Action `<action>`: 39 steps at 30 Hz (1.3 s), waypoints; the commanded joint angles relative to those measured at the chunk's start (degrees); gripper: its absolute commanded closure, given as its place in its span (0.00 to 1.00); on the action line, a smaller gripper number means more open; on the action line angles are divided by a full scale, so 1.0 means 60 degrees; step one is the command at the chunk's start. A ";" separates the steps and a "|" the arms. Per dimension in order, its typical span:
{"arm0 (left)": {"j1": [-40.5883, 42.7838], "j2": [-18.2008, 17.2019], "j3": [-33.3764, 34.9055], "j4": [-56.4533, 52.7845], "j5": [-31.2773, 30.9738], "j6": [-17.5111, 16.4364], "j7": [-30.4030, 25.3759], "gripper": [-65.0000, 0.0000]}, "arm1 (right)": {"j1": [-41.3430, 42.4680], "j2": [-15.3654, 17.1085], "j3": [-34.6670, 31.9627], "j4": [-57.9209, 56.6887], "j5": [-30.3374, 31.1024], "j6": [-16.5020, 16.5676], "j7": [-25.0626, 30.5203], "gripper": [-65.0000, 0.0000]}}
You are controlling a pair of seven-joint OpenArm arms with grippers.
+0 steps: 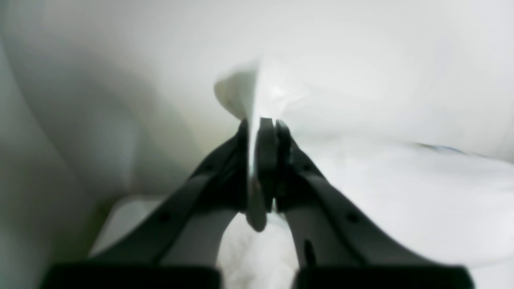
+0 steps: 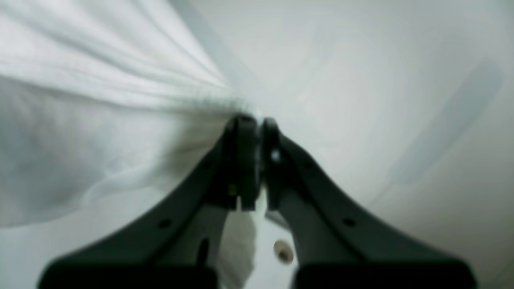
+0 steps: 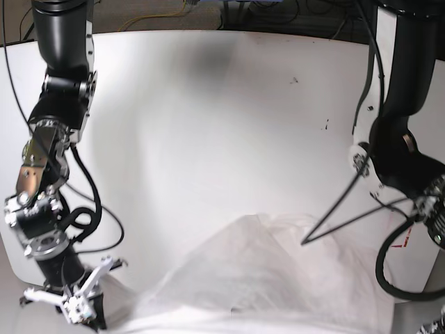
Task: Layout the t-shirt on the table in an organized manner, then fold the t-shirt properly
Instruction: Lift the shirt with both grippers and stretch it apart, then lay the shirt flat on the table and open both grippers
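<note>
Both arms are built of black cylindrical segments with silver-grey metal joints, and black cables loop loosely beside them. The right arm [image 3: 52, 174] carries a brass-coloured bracket and bare metal flanges with screws near its wrist, ending in white plastic parts. Each pincer, left pincer [image 1: 263, 124] and right pincer [image 2: 253, 122], has curved matt-black fingers with small round screw holes.
</note>
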 commanded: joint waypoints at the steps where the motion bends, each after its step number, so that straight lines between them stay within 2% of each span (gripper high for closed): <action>1: 0.0657 -0.0095 0.0026 0.1070 -0.0238 -0.0076 -0.0313 1.00 | -0.0787 0.0094 0.0327 0.0555 0.0070 -0.0054 0.0387 1.00; 7: 0.3163 -0.0081 -0.0135 0.1436 -0.0868 -0.0340 -0.0342 1.00 | -0.2692 -0.0389 0.0928 0.0834 0.0056 -0.0039 0.0431 1.00; 11: 0.4789 -0.0066 -0.0853 0.1451 -0.1410 -0.0662 -0.0371 1.00 | -0.3776 -0.0653 0.1529 0.0892 0.0056 0.0357 0.0431 1.00; 19: 0.7602 0.0549 -0.0926 0.1553 -0.1615 -0.0691 -0.0796 1.00 | -0.5271 -0.1224 0.2598 0.0878 0.0041 0.1075 0.0417 1.00; 24: 0.8921 0.0608 -0.0926 0.1509 -0.1615 -0.0691 -0.0825 1.00 | -0.5916 -0.1283 0.2686 0.0878 -0.0003 0.1163 0.0417 1.00; 29: 1.0181 0.1223 -0.0897 0.1509 -0.1850 -0.0691 -0.0825 1.00 | -0.6546 -0.1239 0.2701 0.0878 -0.0018 0.1163 0.0417 1.00; 39: 1.1822 0.1282 -0.0897 0.1494 -0.2758 -0.0662 -0.0840 1.00 | -0.7278 -0.1224 0.3302 0.0863 -0.0018 0.1163 0.0417 1.00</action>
